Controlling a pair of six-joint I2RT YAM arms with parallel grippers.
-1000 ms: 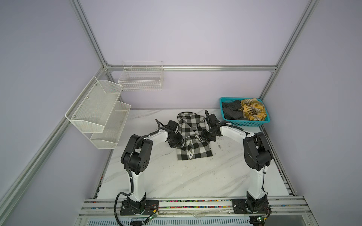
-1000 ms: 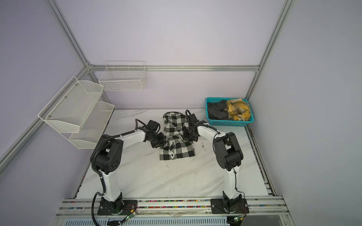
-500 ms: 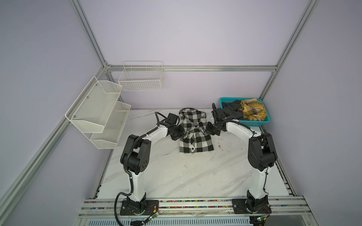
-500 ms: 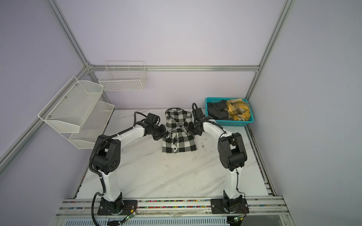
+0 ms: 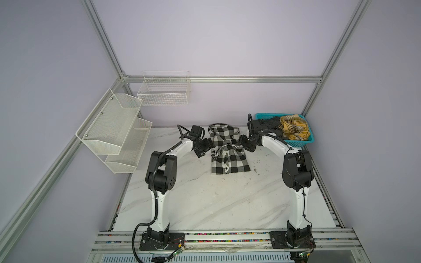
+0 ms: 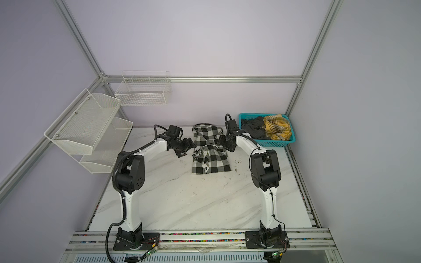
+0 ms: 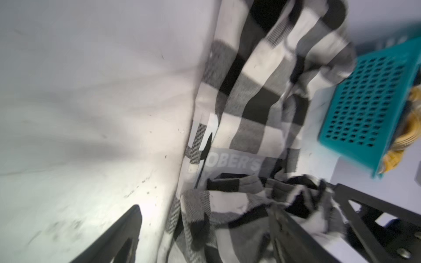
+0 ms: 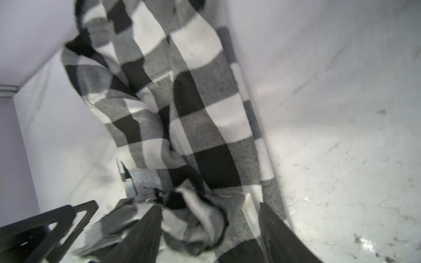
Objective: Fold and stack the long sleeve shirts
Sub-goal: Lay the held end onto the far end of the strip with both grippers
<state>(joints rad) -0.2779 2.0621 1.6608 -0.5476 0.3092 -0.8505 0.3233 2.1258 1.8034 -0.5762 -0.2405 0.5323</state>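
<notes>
A black-and-white checked long sleeve shirt (image 5: 229,159) (image 6: 210,160) lies partly folded at the back middle of the table, with a bunched ridge across its middle. My left gripper (image 5: 205,148) (image 6: 187,148) is at the ridge's left end and my right gripper (image 5: 245,145) (image 6: 222,143) at its right end. In the left wrist view the left gripper (image 7: 205,207) is open, its jaws wide apart around loose bunched shirt (image 7: 250,109) cloth, with white letters (image 7: 234,160) showing beyond. The right gripper (image 8: 209,206) is open too, with crumpled shirt (image 8: 182,91) cloth lying between its fingers.
A teal basket (image 5: 296,143) (image 6: 273,143) (image 7: 376,102) with dark and yellow plaid clothes stands at the back right, just behind the right arm. White mesh shelves (image 5: 114,127) hang on the left wall and a wire basket (image 5: 164,91) on the back wall.
Both grippers carried a fold of the shirt toward the back wall, then opened and let the cloth go; the shirt now lies shorter.
</notes>
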